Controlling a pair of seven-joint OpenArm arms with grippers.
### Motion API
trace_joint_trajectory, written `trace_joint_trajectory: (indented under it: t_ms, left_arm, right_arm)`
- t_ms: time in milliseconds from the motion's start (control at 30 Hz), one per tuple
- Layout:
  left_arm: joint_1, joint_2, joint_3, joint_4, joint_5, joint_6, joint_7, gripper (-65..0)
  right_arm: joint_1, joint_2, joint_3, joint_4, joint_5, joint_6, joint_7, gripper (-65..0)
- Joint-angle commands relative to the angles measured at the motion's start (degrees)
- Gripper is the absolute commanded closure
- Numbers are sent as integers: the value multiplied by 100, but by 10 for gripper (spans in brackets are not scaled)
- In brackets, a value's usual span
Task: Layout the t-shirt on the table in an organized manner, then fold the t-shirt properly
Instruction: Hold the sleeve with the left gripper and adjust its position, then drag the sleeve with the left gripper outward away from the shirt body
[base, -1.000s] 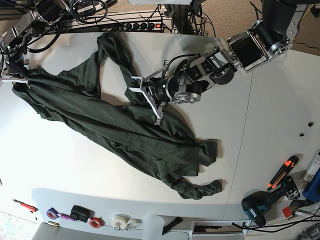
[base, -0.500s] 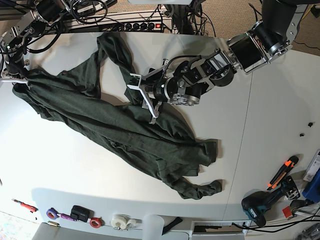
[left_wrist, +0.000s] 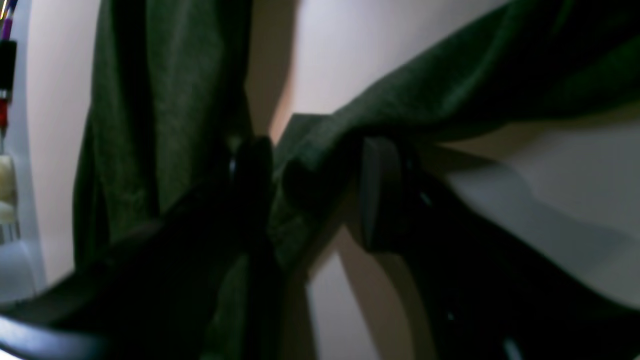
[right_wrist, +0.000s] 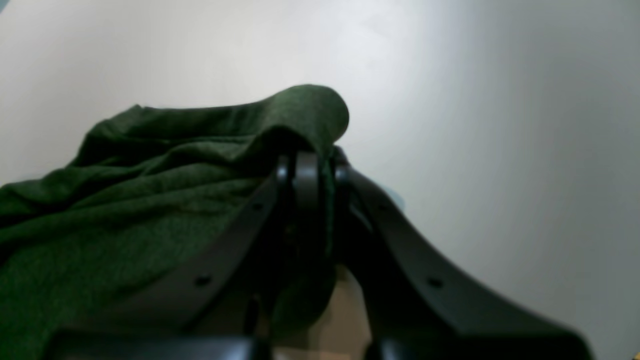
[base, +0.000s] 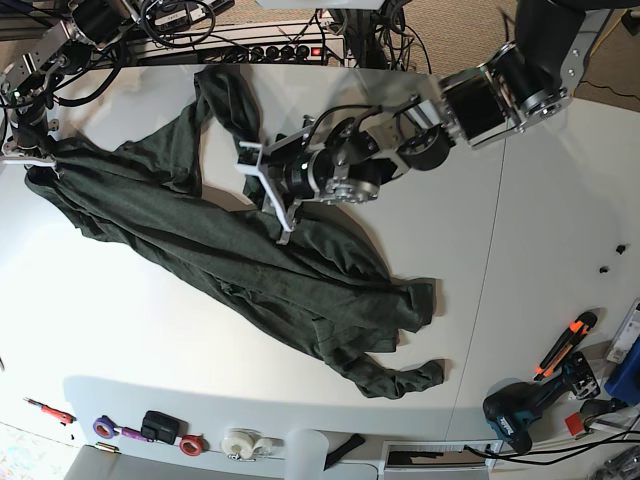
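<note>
Base view: the left gripper has opened within the last second; its jaws, shut a second ago, now stand half open and are closing, and the arm has carried it toward 10 o'clock across the garment, up against the bunched fold by the twisted sleeve. The left wrist view shows that fold lying between the spread fingers, not pinched. My judgement: a regrasp is in hand, aimed at a sleeve or shoulder point to spread from.

The right gripper, at 9 o'clock on the table, has not moved and is clamped narrow on an edge of the cloth, confirmed in the right wrist view.

The t-shirt lies as a crumpled diagonal band from 10 o'clock toward 5 o'clock, layout not yet achieved.

Surroundings: a drill and cutter at 4 o'clock, tape rolls at 7 o'clock, all off the cloth. The obstruction is the garment itself: overlapping layers around the left jaws risk a multi-layer pinch.
</note>
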Motion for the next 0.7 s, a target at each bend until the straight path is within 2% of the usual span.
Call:
trace_joint_trajectory:
  t_ms: [0,33,133,267,433,533,667]
  left_arm:
    - [37,-55,74,-262,221,-249,509,-255]
    - [20,-39,74,-352,221,-247,511,-209]
    - [-24,-70,72,-426,219,-247,520,0]
    - [-26,-90,68,-415,195,-310,560,0]
    - [-26,-149,68,-402,-369,-1138,1231,0]
    - [-4,-378,68,-289,-918,-1138,1558,0]
    - [57,-737,68,-66,-1215,-1138,2055,0]
  right_arm:
    - [48,129,11,98,55,37,125,0]
    - [48,129,11,101,55,37,125,0]
    - [48,129,11,101,57,37,127,0]
    - [48,129,11,101,57,37,129,0]
    - [48,129,11,101,57,37,131,0]
    - [48,131,11,101,57,37,142,0]
    - [52,131,11,101,57,37,197,0]
